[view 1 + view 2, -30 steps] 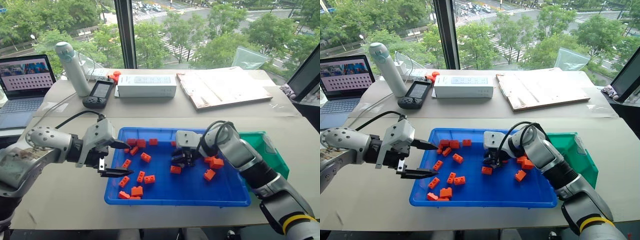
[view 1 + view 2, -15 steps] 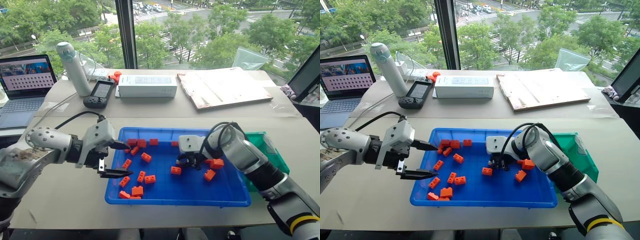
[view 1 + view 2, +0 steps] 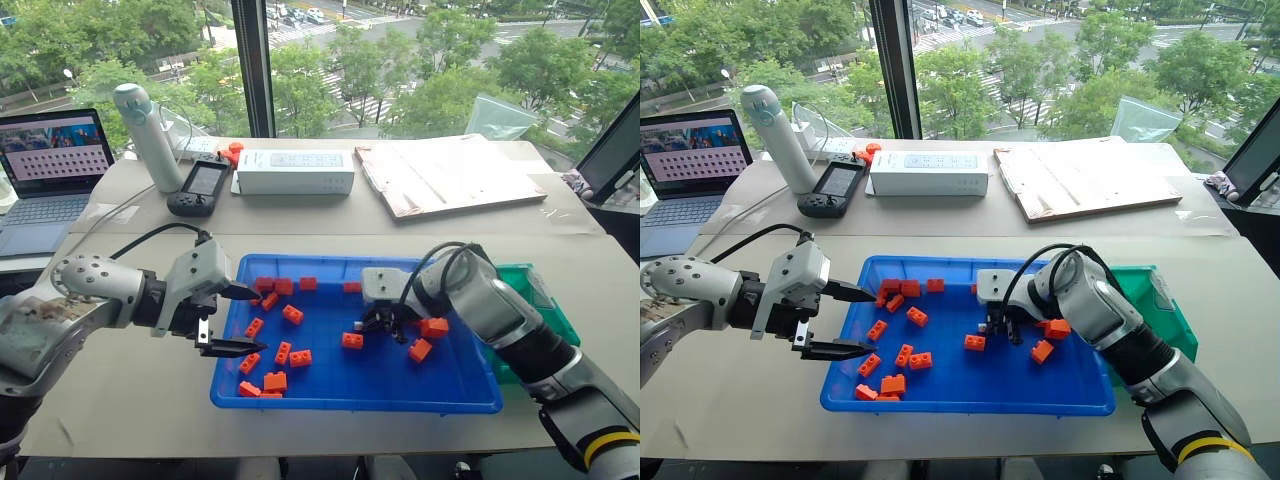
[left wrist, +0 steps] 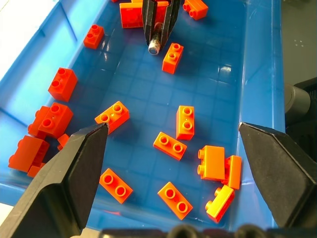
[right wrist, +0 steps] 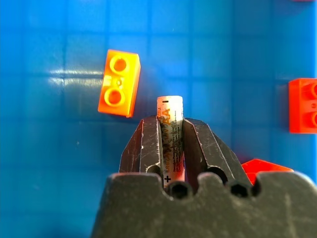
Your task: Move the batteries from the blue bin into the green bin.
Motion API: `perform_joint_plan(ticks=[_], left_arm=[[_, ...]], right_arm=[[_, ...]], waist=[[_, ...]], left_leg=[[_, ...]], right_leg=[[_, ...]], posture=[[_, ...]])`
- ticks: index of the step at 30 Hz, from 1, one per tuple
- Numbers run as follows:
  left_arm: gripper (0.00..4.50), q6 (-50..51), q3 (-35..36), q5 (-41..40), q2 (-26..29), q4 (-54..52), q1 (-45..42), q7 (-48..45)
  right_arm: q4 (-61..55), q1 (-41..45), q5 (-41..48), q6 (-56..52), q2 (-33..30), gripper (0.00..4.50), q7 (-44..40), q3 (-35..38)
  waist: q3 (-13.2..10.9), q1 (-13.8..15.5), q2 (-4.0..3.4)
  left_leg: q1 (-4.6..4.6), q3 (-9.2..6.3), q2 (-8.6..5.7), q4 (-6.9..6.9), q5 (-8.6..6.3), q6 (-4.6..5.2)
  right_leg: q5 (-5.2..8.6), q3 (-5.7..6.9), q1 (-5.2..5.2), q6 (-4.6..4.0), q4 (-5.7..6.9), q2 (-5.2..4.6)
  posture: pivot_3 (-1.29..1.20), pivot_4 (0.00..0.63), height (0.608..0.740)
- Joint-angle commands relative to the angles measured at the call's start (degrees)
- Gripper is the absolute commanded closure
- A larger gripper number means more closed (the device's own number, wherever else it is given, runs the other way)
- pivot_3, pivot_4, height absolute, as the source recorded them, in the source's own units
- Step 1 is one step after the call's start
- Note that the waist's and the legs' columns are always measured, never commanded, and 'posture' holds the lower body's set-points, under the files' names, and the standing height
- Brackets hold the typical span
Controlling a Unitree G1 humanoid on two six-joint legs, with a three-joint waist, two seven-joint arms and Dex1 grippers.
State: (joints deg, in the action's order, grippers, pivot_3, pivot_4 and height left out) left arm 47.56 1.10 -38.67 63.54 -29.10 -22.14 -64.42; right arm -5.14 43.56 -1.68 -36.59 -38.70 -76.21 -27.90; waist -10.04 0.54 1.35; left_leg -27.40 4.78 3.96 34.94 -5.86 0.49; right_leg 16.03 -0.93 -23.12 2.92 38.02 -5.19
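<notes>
The right gripper (image 5: 170, 130) pinches a battery (image 5: 170, 119) lengthwise over the blue bin (image 3: 470, 385), ready for carrying to the green bin (image 3: 548, 300), while the left gripper (image 3: 238, 318) waits open over the bricks (image 3: 290, 355).

- The setting was an upper-floor office or test lab, its tall window (image 3: 400, 60) overlooking treetops and a street crossing.
- An open laptop (image 3: 50, 170), a handheld controller (image 3: 202, 186) and a white carton (image 3: 295, 172) sat on the paper-covered worktop (image 3: 120, 380).
- A dark window frame stood at right.
</notes>
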Motion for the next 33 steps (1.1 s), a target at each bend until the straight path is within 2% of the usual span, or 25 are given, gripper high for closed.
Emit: perform_joint_plan(ticks=[1, 6, 9, 12, 17, 21, 22, 29, 33], left_arm=[[0.0, -0.12, 1.97, -2.37, -1.44, -0.74, -2.1, 0.02], [0.0, 0.04, 0.63, -3.81, -4.11, 0.03, -4.81, 0.06], [0.0, -0.29, -0.12, -4.1, -5.63, 1.07, -6.57, -0.41], [0.0, -0.43, -0.55, -4.9, -7.75, 1.94, -8.11, -0.66], [0.0, -1.28, -1.84, -3.6, -10.13, 3.16, -9.83, -0.09], [0.0, -3.98, -5.23, 2.6, -9.96, 5.02, -10.07, 1.28], [0.0, -4.6, -5.46, 3.38, -9.93, 5.24, -9.86, 1.2], [0.0, -7.49, -4.58, 6.86, -11.73, 6.34, -9.71, 3.92], [0.0, -9.9, -2.32, 8.46, -14.77, 7.54, -10.34, 8.24]], right_arm=[[-3.69, 3.61, 5.09, -3.56, -3.59, 4.23, -1.92, 7.69], [-0.45, 5.36, 7.93, -1.97, -13.43, 4.23, -4.67, 14.86], [6.51, 5.98, 5.12, 2.49, -23.49, 4.23, -5.56, 17.86], [9.99, 3.86, 5.02, 4.05, -30.14, 4.23, -6.64, 19.78], [11.22, -2.0, 4.68, 5.95, -35.61, 4.23, -6.83, 21.3], [11.83, -6.27, 5.35, 6.26, -34.5, 4.23, -4.81, 22.26], [12.2, -7.21, 5.39, 6.41, -34.11, 3.73, -4.29, 22.35], [15.32, -7.81, 6.7, 6.42, -32.43, 1.53, -2.82, 23.49], [17.4, -4.72, 14.53, 5.54, -27.76, 0.15, -2.0, 30.54]], waist=[[-0.01, 0.12, 0.0], [-0.01, 0.47, 0.02], [-0.02, 0.51, 0.02], [-0.02, 0.41, 0.01], [-0.02, -0.66, 0.02], [-0.02, -0.95, -0.02], [-0.02, -0.94, -0.01], [-0.03, -0.7, -0.03], [-0.03, -0.6, -0.02]], left_leg=[[0.0, 0.0, 0.0, 0.0, 0.01, 0.01], [0.01, -0.01, -0.03, 0.03, -0.01, 0.0], [0.01, -0.01, -0.04, 0.03, -0.02, 0.0], [0.01, 0.03, -0.08, 0.0, -0.02, 0.02], [0.04, 0.02, -0.01, -0.07, 0.18, 0.36], [0.05, 0.02, -0.02, -0.04, 0.22, 0.42], [0.05, 0.04, -0.03, -0.04, 0.22, 0.42], [0.04, 0.04, -0.07, -0.01, 0.22, 0.42], [0.04, 0.04, -0.07, 0.0, 0.22, 0.42]], right_leg=[[0.0, 0.0, 0.0, 0.0, 0.0, 0.0], [0.0, 0.04, -0.03, 0.01, -0.06, -0.04], [0.0, 0.05, -0.03, 0.01, -0.1, -0.06], [0.01, 0.01, -0.03, 0.01, -0.14, -0.09], [0.05, -0.06, 0.04, -0.03, -0.1, -0.02], [0.05, -0.1, 0.03, -0.03, -0.04, -0.01], [0.05, -0.13, 0.03, -0.02, -0.03, -0.03], [0.05, -0.13, 0.04, 0.0, -0.04, -0.06], [0.05, -0.14, 0.05, 0.01, -0.05, -0.06]], posture=[[0.0, 0.15, 0.74], [0.0, 0.15, 0.74], [0.0, 0.15, 0.74], [0.0, 0.15, 0.74], [0.0, 0.15, 0.74], [0.0, 0.15, 0.74], [0.0, 0.15, 0.74], [0.0, 0.15, 0.74], [0.0, 0.15, 0.74]])
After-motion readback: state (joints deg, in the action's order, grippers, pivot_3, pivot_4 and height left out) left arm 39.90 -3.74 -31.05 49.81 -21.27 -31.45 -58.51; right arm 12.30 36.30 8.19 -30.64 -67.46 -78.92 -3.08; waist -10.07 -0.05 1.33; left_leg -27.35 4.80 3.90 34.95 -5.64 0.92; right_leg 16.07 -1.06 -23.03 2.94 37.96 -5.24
